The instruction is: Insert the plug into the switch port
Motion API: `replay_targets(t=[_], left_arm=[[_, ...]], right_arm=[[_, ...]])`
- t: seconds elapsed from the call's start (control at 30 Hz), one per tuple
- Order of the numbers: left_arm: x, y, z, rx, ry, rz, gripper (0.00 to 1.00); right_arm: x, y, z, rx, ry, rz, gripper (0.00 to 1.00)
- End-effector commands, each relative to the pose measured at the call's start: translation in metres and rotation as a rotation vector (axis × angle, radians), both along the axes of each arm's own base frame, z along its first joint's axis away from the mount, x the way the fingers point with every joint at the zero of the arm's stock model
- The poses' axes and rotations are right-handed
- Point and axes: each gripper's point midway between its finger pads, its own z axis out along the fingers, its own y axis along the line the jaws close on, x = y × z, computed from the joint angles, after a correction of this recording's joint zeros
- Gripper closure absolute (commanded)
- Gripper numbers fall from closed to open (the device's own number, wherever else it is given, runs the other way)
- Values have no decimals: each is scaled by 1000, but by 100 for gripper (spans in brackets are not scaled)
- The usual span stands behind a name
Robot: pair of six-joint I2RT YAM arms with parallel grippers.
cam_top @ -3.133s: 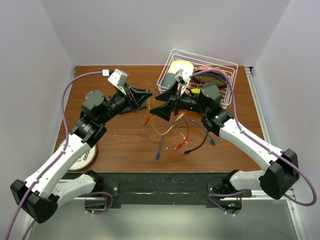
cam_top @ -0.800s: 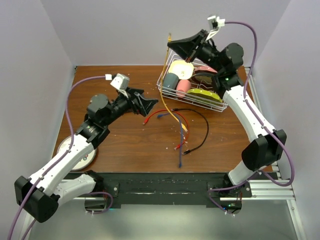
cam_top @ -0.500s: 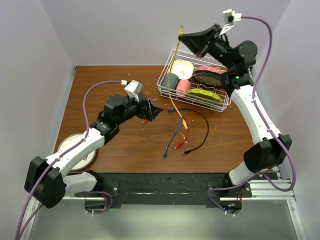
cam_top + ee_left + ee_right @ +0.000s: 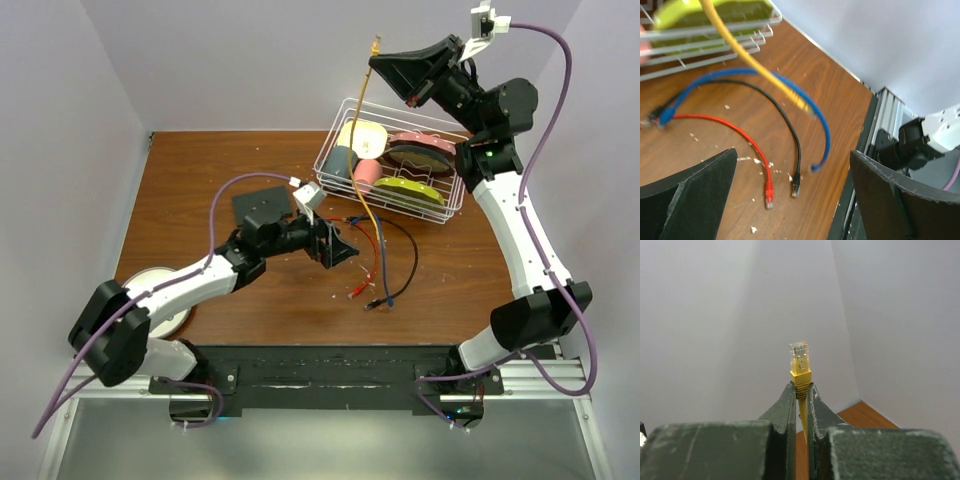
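Seen from above, the right gripper is raised high over the far side of the table, its jaws closed on a yellow cable just below the plug, and the cable hangs down past the left part of a white wire basket of dishes toward the tabletop; the switch lies flat on the table left of the basket, just beyond the left arm's wrist and well apart from the raised plug; the left gripper, jaws spread wide and holding nothing, hovers low near the middle of the table beside a loose red cable and black cable, and a round plate sits at the near left, partly under the left arm; from the left wrist, its dark fingers stand far apart at the bottom corners with nothing between them, while the red cable, black cable and a blue cable lie on the wood beyond, the yellow cable's lower end dangles blurred above them and a green dish shows in the basket at far left; from the right wrist, its fingers press together on the yellow sleeve, the clear plug standing upright above their tips against a pale wall
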Motion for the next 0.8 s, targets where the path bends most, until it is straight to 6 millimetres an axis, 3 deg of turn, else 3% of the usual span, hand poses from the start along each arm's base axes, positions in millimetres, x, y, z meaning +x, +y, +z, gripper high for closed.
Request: replay_targets(t=[0.0,0.2,0.43,0.53,0.63,0.73,0.77], left_arm=[[-9,-26,4,-6,-33,-86,0],[-18,-45,1,-27,-14,-122,0],[8,-25,-18,109,-38,44,0],[22,-7,-29,179,-28,159,0],[36,15,-31,187,-8,229,0],[54,40,-27,159,11,280,0],[65,54,-26,157,17,318,0]], right_arm=[[-16,-4,33,53,-66,16,100],[-21,-4,47,63,-94,29,100],[-47,-5,77,82,-172,98,100],[-47,-5,79,72,-181,80,100],[-38,-5,68,54,-141,61,100],[-25,-1,40,33,-74,65,100],[-14,2,20,18,-16,64,100]])
